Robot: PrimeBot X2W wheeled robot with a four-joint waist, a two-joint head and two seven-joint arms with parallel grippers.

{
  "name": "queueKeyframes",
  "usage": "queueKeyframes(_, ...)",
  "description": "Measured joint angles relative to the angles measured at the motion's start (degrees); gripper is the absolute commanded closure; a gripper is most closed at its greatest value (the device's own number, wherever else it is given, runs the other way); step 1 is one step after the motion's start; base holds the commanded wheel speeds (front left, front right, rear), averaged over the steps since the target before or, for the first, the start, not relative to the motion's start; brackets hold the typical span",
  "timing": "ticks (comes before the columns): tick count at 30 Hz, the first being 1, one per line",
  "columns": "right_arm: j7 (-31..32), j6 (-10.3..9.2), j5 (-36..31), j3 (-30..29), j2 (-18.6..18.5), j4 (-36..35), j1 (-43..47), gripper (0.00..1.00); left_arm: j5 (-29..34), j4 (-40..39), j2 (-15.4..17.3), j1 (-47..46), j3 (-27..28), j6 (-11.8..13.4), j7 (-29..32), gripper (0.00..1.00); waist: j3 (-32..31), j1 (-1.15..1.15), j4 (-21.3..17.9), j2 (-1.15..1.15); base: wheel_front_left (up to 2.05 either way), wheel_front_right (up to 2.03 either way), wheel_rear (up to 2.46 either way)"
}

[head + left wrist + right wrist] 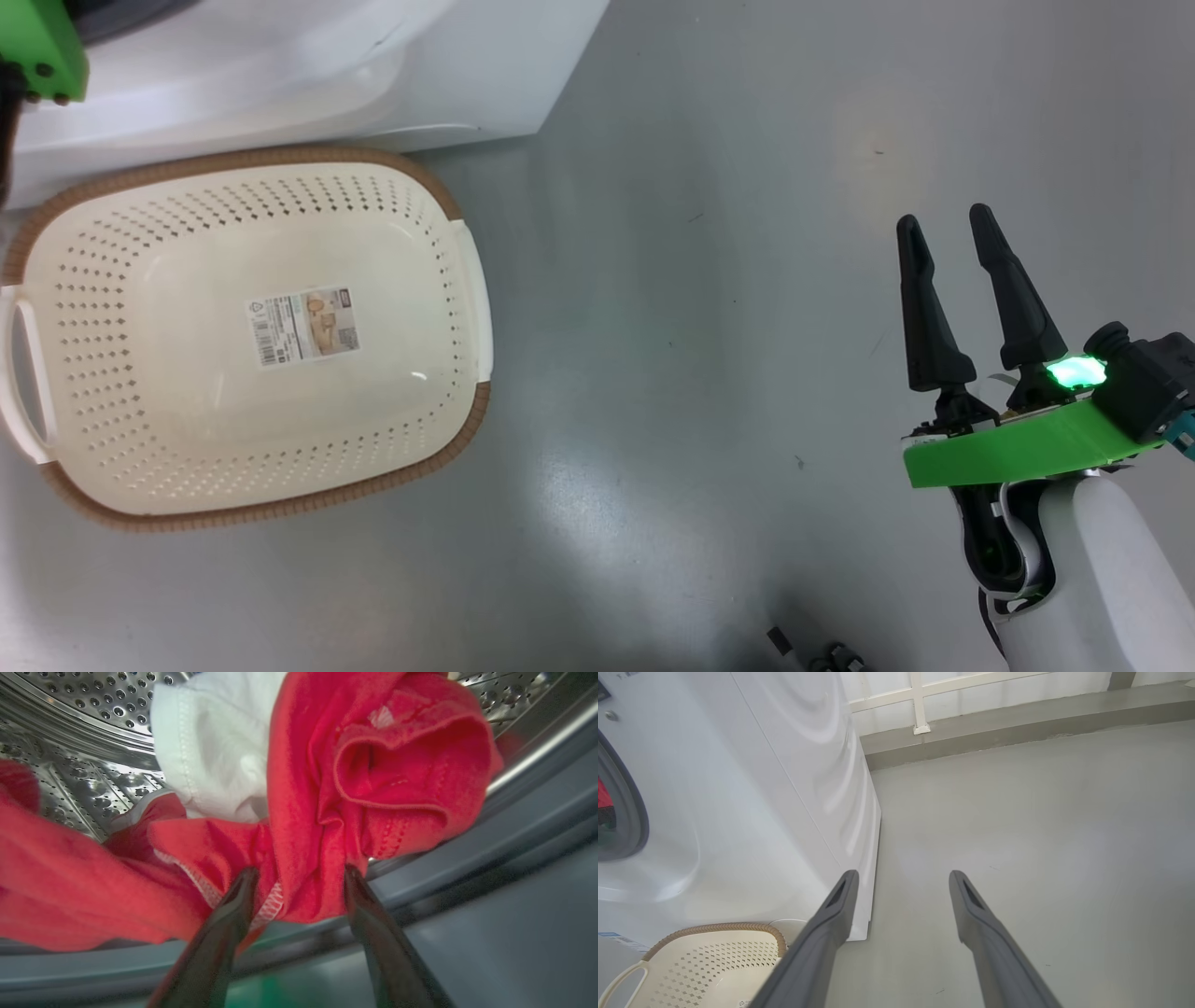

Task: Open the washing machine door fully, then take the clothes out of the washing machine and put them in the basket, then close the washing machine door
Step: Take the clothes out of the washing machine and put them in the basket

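In the left wrist view, the red clothes [397,765] with a white panel [210,742] lie bunched at the mouth of the washing machine's steel drum [84,700]. My left gripper [300,871] is open, its fingers on either side of a hanging red fold above the grey gasket [514,826]. The cream basket [448,196] stands empty on the floor before the white washing machine [280,75]. My right gripper [945,220] hovers open over bare floor, far right of the basket. The washing machine door is out of view.
The green bracket of my left arm [42,47] shows at the head view's top left corner. In the right wrist view, the machine's side wall [761,788] rises left of my right gripper [901,875], with grey floor [1041,835] and a raised kerb [1017,723] beyond.
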Motion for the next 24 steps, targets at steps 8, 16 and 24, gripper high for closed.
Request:
queueKeyframes(8, 0.00, 0.00, 0.08, -0.03, 0.00, -0.26, 0.00, 0.00, 0.03, 1.41, 0.18, -0.36, -1.20, 0.10, -0.99, 1.00, -0.59, 0.00, -0.13, 0.00, 0.00, 0.00, 0.00)
queueKeyframes(16, 0.00, 0.00, -0.13, -0.64, 0.01, -0.32, 0.03, 0.00, -2.00, 1.76, -1.16, -0.02, -0.19, 0.88, -4.88, 1.00, -2.42, 0.00, 1.04, 0.00, 0.00, 0.00, 0.00)
queueKeyframes(24, 0.00, 0.00, -0.71, -1.83, 0.01, -0.30, 0.36, 0.00, -3.53, -8.40, -2.23, 6.23, 4.27, 3.70, -5.94, 1.00, -5.10, 0.00, 3.24, 0.00, 0.00, 0.00, 0.00)
